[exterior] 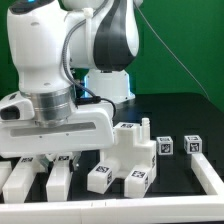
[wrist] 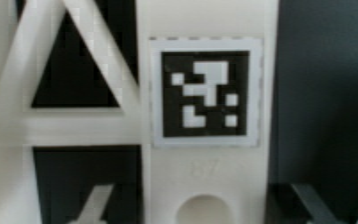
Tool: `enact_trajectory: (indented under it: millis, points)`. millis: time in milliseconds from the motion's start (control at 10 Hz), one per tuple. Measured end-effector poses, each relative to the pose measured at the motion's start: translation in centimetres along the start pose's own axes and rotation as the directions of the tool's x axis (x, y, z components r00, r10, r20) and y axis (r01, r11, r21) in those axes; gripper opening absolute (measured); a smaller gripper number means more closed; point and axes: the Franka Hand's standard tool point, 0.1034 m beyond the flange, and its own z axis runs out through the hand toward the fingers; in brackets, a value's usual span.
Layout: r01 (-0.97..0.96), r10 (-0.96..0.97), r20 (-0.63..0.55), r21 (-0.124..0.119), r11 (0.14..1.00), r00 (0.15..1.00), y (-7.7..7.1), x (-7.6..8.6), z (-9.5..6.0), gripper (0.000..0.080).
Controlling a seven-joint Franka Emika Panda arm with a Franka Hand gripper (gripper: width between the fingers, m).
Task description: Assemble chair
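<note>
On the black table (exterior: 178, 112), pincer (exterior: 50, 160) low among white chair pieces (exterior: 135, 152), pinching something, tagged cross-braced panel (wrist: 206, 92) filling the wrist view.

A black table (exterior: 185, 112) lay under me. Behind that table hung a green wall (exterior: 185, 45), and along the table's edge ran a white rail (exterior: 208, 178).

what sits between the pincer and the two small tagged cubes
In the exterior view, a chunky white chair piece with an upright peg stands between the pincer and the cubes.
</note>
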Motion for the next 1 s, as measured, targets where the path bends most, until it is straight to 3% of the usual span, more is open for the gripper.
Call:
enact_trajectory:
  millis: [600,900,1000]
  points:
    - [-0.007,0.007,0.001,0.001,1.0,1.0,0.0,0.0,-0.3,0.0284]
    - [-0.11,0.11,-0.003,0.03,0.994,0.994,-0.6,0.2,-5.6,0.0284]
    - [-0.168,0.169,-0.005,0.034,0.985,0.986,-1.5,0.4,-7.4,0.0284]
